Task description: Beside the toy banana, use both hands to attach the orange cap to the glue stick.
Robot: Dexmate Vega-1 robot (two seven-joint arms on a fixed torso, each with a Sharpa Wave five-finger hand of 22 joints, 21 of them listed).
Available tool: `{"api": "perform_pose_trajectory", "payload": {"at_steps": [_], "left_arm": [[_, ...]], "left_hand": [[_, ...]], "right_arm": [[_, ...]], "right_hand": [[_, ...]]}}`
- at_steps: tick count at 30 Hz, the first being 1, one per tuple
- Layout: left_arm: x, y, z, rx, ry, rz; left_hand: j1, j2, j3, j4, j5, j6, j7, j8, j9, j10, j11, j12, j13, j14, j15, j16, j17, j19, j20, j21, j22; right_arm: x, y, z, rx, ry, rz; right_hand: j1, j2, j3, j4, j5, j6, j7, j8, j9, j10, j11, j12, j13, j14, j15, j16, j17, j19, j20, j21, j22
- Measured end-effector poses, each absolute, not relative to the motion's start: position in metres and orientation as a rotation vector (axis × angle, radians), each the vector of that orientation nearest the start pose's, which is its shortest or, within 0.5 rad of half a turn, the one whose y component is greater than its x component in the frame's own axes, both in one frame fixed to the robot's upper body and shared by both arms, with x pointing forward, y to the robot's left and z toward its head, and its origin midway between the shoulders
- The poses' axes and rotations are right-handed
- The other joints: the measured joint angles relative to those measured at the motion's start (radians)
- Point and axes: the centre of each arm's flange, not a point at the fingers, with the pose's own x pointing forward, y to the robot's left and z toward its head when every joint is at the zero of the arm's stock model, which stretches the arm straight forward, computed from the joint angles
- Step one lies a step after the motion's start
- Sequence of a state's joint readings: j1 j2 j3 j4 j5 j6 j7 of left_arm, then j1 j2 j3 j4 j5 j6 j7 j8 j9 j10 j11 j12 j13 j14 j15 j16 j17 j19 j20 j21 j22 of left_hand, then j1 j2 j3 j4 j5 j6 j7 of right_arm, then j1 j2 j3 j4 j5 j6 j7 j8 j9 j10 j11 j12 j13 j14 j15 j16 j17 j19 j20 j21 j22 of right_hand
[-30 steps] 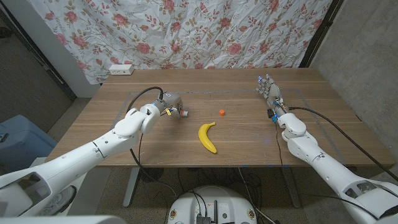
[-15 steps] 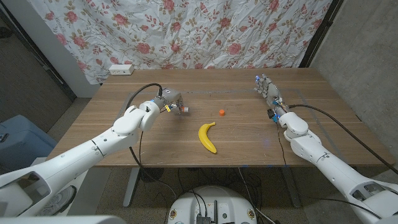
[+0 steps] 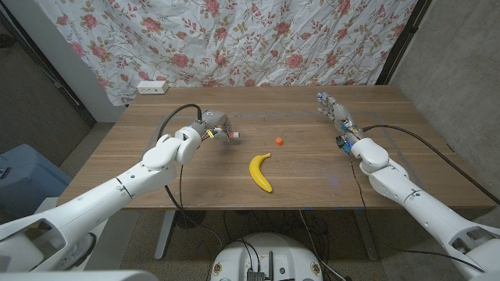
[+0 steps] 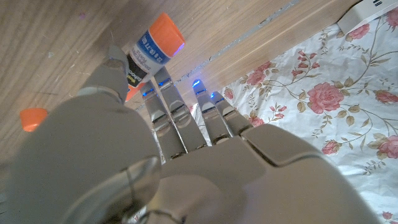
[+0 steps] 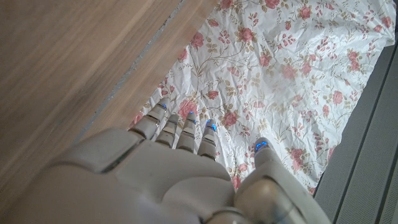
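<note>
Your left hand (image 3: pixel 215 129) fingers grip the glue stick (image 4: pixel 151 50), its long axis running out past the fingertips. The orange cap (image 3: pixel 279 141) sits on the desk well beyond them, toward your right hand (image 3: pixel 334 111), which holds nothing, fingers extended. The toy banana (image 3: pixel 260 172) lies just beside the cap.

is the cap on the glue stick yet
No, off. The orange cap sits alone on the table, apart from the glue stick held in the left hand.
</note>
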State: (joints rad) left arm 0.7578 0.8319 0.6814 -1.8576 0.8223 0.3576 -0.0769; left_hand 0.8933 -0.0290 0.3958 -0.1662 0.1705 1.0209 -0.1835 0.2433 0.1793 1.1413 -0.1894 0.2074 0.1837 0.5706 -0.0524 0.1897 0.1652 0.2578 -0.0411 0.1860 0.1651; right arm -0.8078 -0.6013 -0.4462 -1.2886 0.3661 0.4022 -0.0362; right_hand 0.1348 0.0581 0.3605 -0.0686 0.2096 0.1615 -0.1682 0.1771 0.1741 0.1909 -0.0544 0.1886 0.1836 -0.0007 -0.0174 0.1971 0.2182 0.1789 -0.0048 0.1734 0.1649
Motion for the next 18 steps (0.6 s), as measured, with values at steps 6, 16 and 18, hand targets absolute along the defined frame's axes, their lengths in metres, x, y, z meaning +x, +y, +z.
{"api": "perform_pose_trajectory", "payload": {"at_steps": [6, 16, 18], "left_arm": [[0.587, 0.213, 0.022, 1.636, -0.592, 0.151], [0.587, 0.215, 0.024, 1.562, -0.62, 0.168], [0.587, 0.213, 0.024, 1.544, -0.637, 0.161]], "left_hand": [[0.0, 0.0, -0.001, 0.0, 0.004, 0.005, 0.005, -0.001, 0.0, 0.004, 0.004, 0.0, 0.0, 0.008, -0.005, 0.0, 0.0, -0.004, 0.004, 0.0, 0.0], [-0.001, 0.001, -0.003, -0.001, 0.004, 0.009, 0.009, -0.008, 0.0, 0.006, 0.005, -0.001, 0.001, 0.008, -0.005, 0.0, 0.0, -0.008, 0.0, 0.0, 0.0], [-0.001, 0.001, -0.004, -0.001, 0.004, 0.009, 0.009, -0.009, 0.0, 0.006, 0.005, -0.003, 0.001, 0.008, -0.005, 0.0, 0.0, -0.011, 0.004, 0.0, 0.0]], "right_arm": [[0.637, -0.286, -0.007, -0.491, -0.724, 0.155], [0.634, -0.281, 0.002, -0.653, -0.738, 0.145], [0.632, -0.28, 0.005, -0.67, -0.743, 0.148]], "right_hand": [[0.017, -0.017, -0.001, -0.03, -0.001, -0.047, -0.01, 0.0, 0.0, -0.014, -0.014, -0.004, 0.0, -0.025, 0.007, -0.005, -0.005, -0.041, 0.001, -0.004, 0.0], [0.041, -0.041, 0.001, -0.06, -0.008, -0.059, -0.009, 0.0, 0.0, -0.031, -0.015, -0.004, 0.005, -0.05, 0.011, -0.005, -0.009, -0.063, 0.003, -0.004, 0.0], [0.046, -0.046, 0.002, -0.073, -0.008, -0.059, -0.009, 0.005, 0.0, -0.031, -0.015, -0.004, 0.005, -0.053, 0.014, -0.005, -0.009, -0.063, 0.003, -0.004, 0.0]]}}
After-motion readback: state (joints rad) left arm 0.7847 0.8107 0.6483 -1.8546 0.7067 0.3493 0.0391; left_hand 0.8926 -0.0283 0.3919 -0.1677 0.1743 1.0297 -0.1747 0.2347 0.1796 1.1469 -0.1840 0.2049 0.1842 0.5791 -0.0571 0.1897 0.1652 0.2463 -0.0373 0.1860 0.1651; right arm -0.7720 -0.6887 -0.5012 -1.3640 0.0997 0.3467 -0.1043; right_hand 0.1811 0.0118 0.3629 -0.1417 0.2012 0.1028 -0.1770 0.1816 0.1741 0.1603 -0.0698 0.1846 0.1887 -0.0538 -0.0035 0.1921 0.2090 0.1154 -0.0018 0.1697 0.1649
